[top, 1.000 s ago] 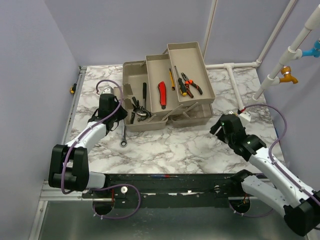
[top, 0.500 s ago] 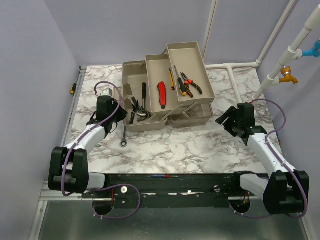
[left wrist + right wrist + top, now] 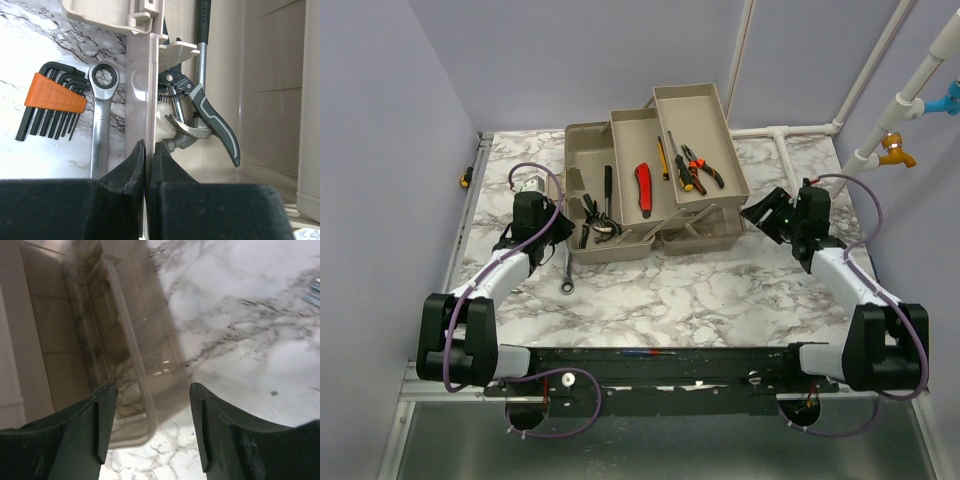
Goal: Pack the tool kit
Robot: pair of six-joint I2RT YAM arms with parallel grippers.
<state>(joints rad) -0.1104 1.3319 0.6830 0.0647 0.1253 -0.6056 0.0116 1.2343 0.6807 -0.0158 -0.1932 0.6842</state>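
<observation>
**While Left Jaws Pinch the Box Wall, Right Arm Stands Open at the Lid**

As seen from overhead, the toolbox (image 3: 615, 248) sits at the middle of the marble table (image 3: 700, 290), with its two fold-out trays stepped up toward the rear right. The red cutter (image 3: 644, 188) lies in the middle tray, with the yellow-handled screwdriver (image 3: 662, 158) at that tray's right edge. The pliers (image 3: 702, 170) lie in the upper tray.

The left gripper (image 3: 148, 150) is clamped on the toolbox's thin left wall. Its fingers (image 3: 131, 167) are pressed together, one on each side of the wall. Inside that wall, in the low compartment, the hammer (image 3: 187, 131) lies with its head toward the camera and its black handle running away. Grey-handled snips (image 3: 210, 117) lie against the hammer, touching it.

Outside the wall, a ring wrench (image 3: 101, 125) rests on the marble just beside the box. A set of hex keys (image 3: 52, 97) in an orange holder lies next to the wrench, on its far side from the box.

The right gripper (image 3: 152, 422) is at the toolbox's right end with its jaws spread wide and nothing between them. The smoky translucent lid (image 3: 125, 335) lies beneath it, and the marble veining shows through the plastic. Whether the fingertips touch the lid cannot be told.
</observation>
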